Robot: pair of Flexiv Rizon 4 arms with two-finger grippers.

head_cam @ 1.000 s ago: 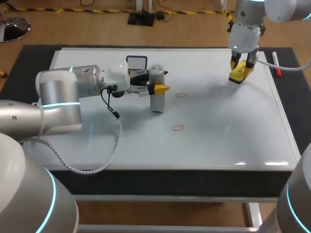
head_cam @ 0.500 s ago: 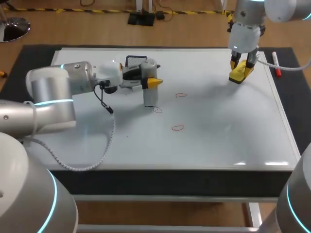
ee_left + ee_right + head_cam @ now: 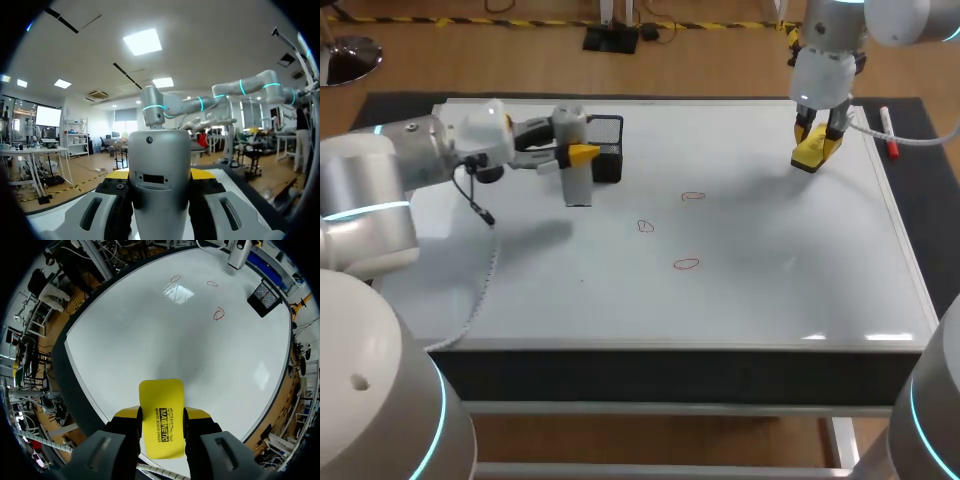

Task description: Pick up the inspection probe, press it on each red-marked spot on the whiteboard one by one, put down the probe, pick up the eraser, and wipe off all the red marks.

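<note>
Both pincers are closed on things: the left pincer (image 3: pixel 578 153) grips the silver-grey probe (image 3: pixel 577 182) (upright, boxy) over the whiteboard's (image 3: pixel 770 290) far-left part; the right pincer (image 3: pixel 817 140) grips the yellow eraser (image 3: pixel 812 153) near its far-right corner.

Across the whiteboard (image 3: pixel 770 290): probe (image 3: pixel 578 183) left, marks (image 3: pixel 687 264) middle, eraser (image 3: pixel 815 152) right.

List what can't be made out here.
- Probe tip: left wrist view, its own body hides it.
- Eraser underside: right wrist view, eraser covers it; head view, it faces down.
- Black stand: head view, partly behind the probe.
</note>
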